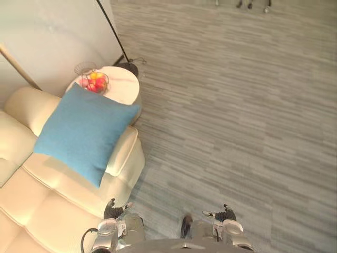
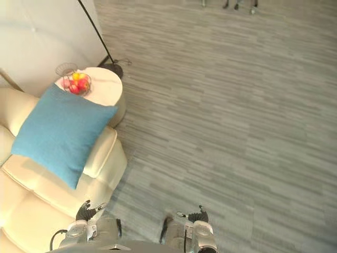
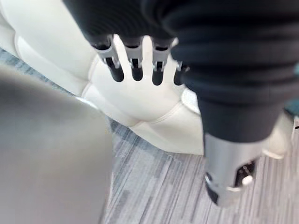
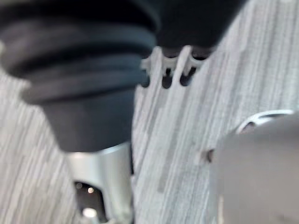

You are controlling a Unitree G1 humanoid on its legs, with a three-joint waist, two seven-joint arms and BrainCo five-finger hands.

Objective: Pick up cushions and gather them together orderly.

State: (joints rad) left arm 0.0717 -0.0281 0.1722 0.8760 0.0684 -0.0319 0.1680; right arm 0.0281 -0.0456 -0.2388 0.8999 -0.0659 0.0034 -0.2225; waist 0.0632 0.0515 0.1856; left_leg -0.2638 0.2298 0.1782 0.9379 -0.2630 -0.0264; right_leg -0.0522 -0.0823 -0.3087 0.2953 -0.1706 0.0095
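Note:
A blue cushion [image 1: 83, 132] leans against the armrest of a cream leather sofa [image 1: 31, 200] at the left. My left hand [image 1: 112, 210] hangs low beside the sofa's front corner, well short of the cushion, fingers [image 3: 135, 65] straight and holding nothing. My right hand [image 1: 225, 214] hangs over the grey carpet at the bottom, its fingers [image 4: 167, 74] relaxed and empty.
A round white side table [image 1: 122, 87] behind the armrest carries a wire basket of fruit [image 1: 93, 81]. A floor lamp's black pole and base [image 1: 128, 67] stand beside it by the wall. Grey striped carpet [image 1: 237, 116] spreads to the right.

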